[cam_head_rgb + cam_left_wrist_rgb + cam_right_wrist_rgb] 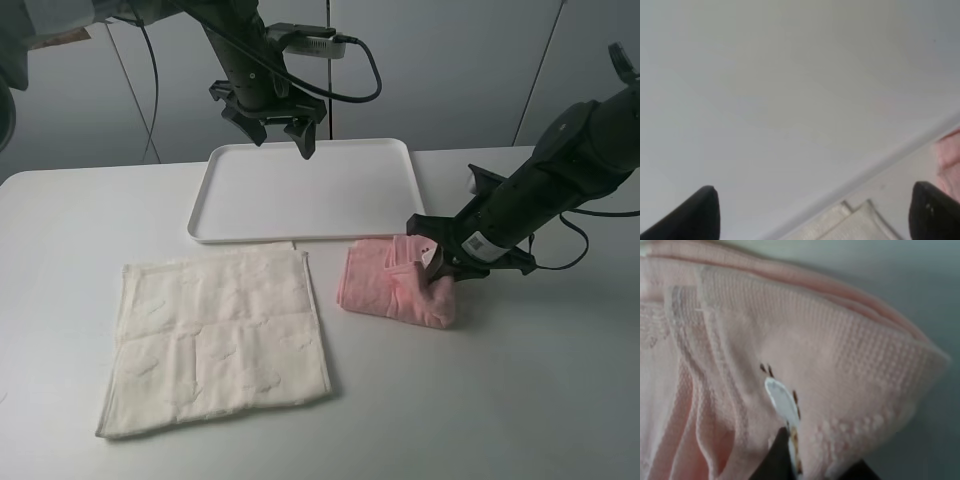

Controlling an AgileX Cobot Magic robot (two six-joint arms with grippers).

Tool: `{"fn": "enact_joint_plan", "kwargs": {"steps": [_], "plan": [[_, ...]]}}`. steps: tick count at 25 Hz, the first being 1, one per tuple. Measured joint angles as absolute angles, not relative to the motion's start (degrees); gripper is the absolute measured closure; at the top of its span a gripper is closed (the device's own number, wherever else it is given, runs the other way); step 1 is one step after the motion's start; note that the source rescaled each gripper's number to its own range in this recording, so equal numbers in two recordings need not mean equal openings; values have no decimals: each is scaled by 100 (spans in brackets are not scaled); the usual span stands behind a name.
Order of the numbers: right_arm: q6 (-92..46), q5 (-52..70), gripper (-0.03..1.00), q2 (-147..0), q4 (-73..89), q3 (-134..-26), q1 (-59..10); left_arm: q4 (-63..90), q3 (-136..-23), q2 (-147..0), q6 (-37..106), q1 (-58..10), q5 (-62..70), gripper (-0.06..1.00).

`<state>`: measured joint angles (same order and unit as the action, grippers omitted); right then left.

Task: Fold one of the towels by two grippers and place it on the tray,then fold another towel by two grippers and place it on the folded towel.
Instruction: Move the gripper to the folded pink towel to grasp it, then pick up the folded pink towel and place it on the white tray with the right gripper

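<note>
Cream towel [215, 340] lies flat; right hand [434, 268] clenches pink towel [385, 287], long axis left-right

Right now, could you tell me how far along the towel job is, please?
Done: the pink towel is folded, lying on the table beside the tray. In hand: the right hand grips its edge; the left hand hangs open over the tray. Left: tray the pink towel, then fold the flat cream towel and stack it.

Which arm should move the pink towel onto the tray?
Right. The right gripper pinches the folded pink towel beside the tray; the left gripper hangs open above the tray, off the towel.
</note>
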<state>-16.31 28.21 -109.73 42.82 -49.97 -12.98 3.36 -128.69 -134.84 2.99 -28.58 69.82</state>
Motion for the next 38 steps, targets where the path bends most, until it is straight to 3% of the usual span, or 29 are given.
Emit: {"fn": "enact_joint_plan", "kwargs": {"steps": [11, 15, 21, 26, 38], "plan": [[-2351, 2925, 86, -10312, 4997, -4997, -1300, 360, -12869, -13401, 299, -2858, 6982, -3], [-2551, 3506, 86, -9827, 5094, -5242, -1300, 116, -12869, -13052, 299, -2858, 6985, -3], [-2834, 4222, 86, -9726, 5505, -6183, -1311, -539, -12869, -12343, 303, -2725, 6994, -3], [-2846, 4665, 86, -9907, 5777, -7145, -1311, -527, -12879, -12027, 350, -2126, 7006, -3], [-2479, 5060, 86, -11970, 5617, -9644, -1823, -327, -12879, -11989, 615, -1277, 7006, -3]]}}
